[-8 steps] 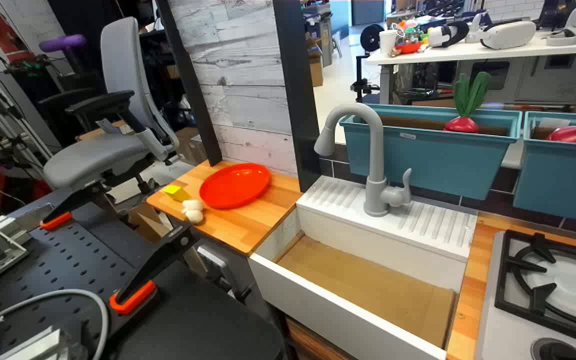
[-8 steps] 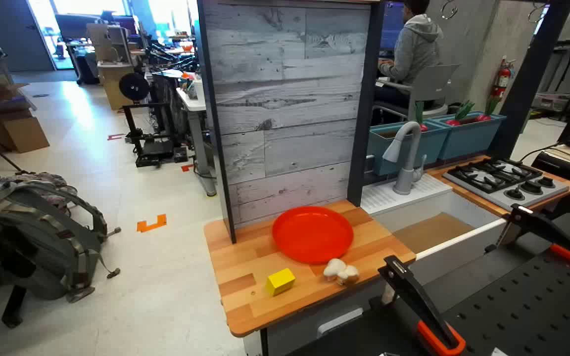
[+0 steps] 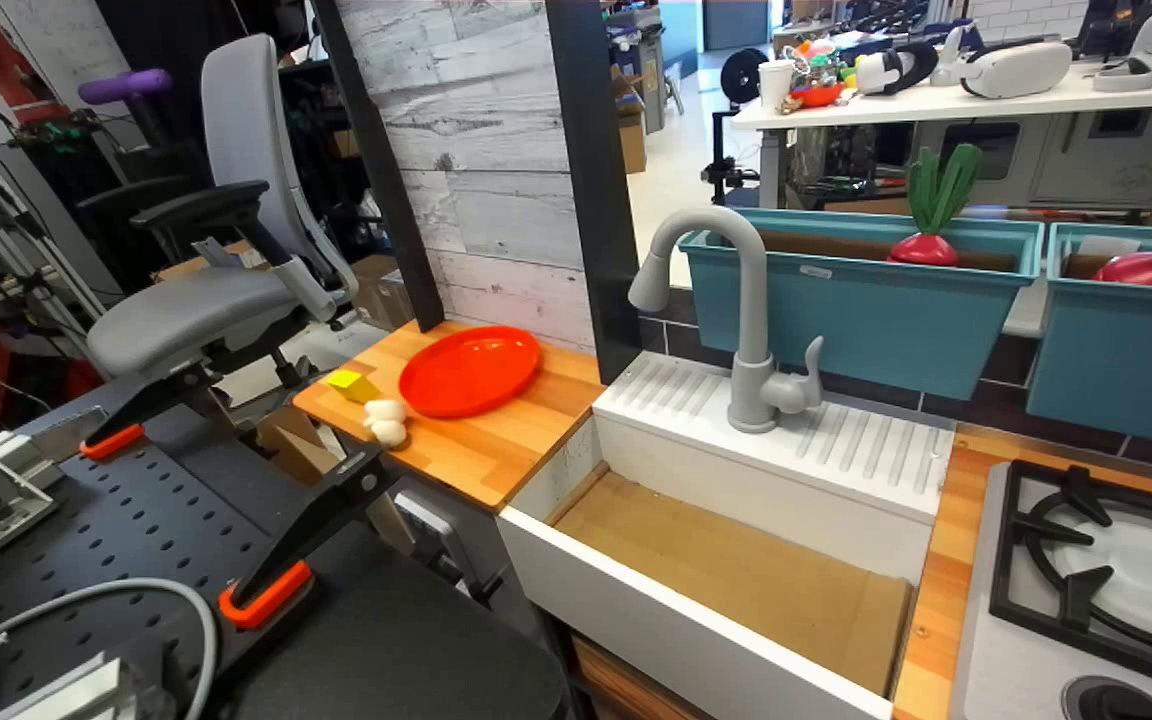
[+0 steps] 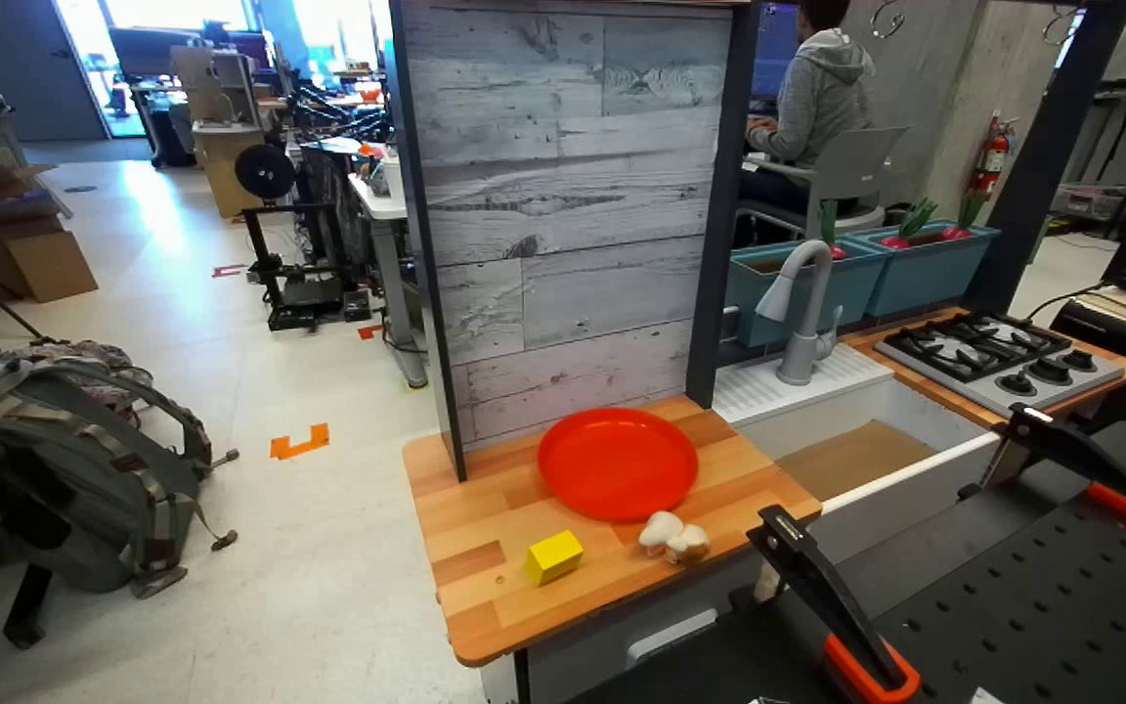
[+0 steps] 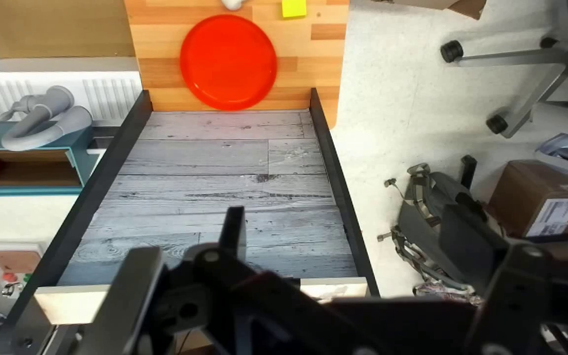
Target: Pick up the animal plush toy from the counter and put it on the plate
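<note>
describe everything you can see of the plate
The plate is round, shallow and red-orange, with a glossy, plastic look and a slightly raised rim. It lies flat, face up, on the counter, its back edge close to the plank wall; whether they touch I can't tell. In the wrist view, a gap parts it from the yellow block.

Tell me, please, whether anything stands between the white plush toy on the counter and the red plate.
Nothing visible stands in the way: in both exterior views the white plush toy lies on the wooden counter right beside the red plate. The yellow block sits off to one side, not between them.
</note>
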### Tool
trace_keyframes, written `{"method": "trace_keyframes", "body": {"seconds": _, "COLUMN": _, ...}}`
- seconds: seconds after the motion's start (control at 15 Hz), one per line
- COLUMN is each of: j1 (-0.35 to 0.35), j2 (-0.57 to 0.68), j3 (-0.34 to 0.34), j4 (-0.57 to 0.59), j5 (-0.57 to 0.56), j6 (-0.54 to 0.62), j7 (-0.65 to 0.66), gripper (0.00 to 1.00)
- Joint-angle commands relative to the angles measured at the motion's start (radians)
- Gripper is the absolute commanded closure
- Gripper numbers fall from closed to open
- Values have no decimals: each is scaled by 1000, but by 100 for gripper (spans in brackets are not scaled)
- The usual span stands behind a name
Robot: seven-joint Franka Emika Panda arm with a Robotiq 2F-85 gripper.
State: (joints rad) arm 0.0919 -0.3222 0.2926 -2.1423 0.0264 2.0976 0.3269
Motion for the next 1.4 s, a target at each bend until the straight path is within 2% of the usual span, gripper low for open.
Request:
{"method": "trace_keyframes", "body": {"seconds": 0.0, "j1": 20, "j2": 3, "j3": -17, "j4": 2, "j5": -8, "j6": -2, "j7": 6, "gripper": 0}}
{"method": "trace_keyframes", "body": {"seconds": 0.33, "j1": 20, "j2": 3, "j3": -17, "j4": 2, "j5": -8, "j6": -2, "j7": 6, "gripper": 0}}
{"method": "trace_keyframes", "body": {"seconds": 0.47, "j1": 11, "j2": 18, "j3": 4, "j4": -39, "j5": -68, "j6": 35, "j7": 28, "gripper": 0}}
{"method": "trace_keyframes", "body": {"seconds": 0.73, "j1": 29, "j2": 84, "j3": 7, "j4": -112, "j5": -88, "j6": 49, "j7": 8, "gripper": 0}}
{"method": "trace_keyframes", "body": {"seconds": 1.33, "j1": 60, "j2": 295, "j3": -23, "j4": -256, "j5": -155, "j6": 324, "j7": -26, "gripper": 0}}
